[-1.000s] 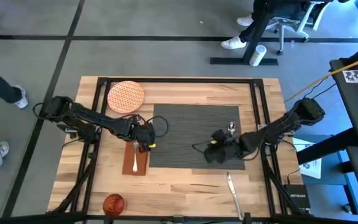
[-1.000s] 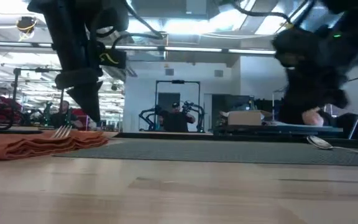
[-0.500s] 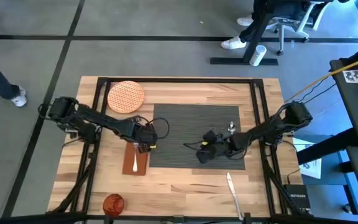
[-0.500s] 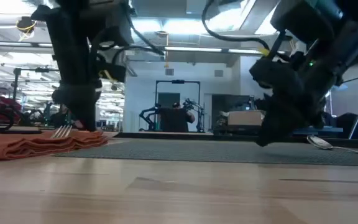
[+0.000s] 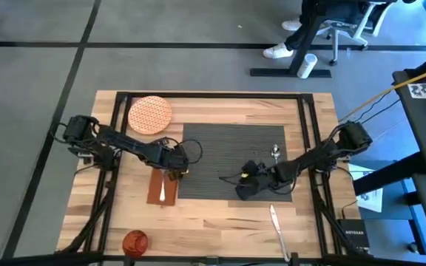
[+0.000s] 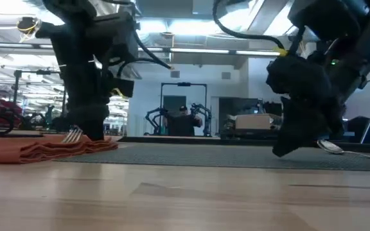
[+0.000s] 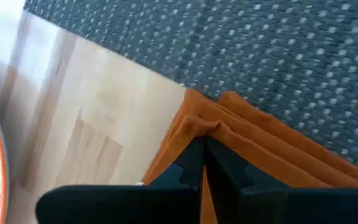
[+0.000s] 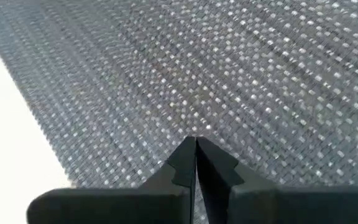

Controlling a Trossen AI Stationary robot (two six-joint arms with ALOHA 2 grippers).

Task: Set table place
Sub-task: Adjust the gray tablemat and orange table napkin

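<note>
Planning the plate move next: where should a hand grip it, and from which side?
Take the plate by its rim, from above. It lies flat near the table's far left corner, so only the rim offers a hold; the left hand is nearer.

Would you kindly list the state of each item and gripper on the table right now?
Placemat: flat, mid-table, nothing set at its centre.
Plate: on bare wood, off the placemat.
Napkin: folded, left of the placemat.
Fork: lying on the napkin.
Spoon: on the placemat's right part.
Knife: on bare wood, near edge.
Cup: at the near edge.
Left gripper: shut, at the napkin's end.
Right gripper: shut, empty, over the placemat.
</note>
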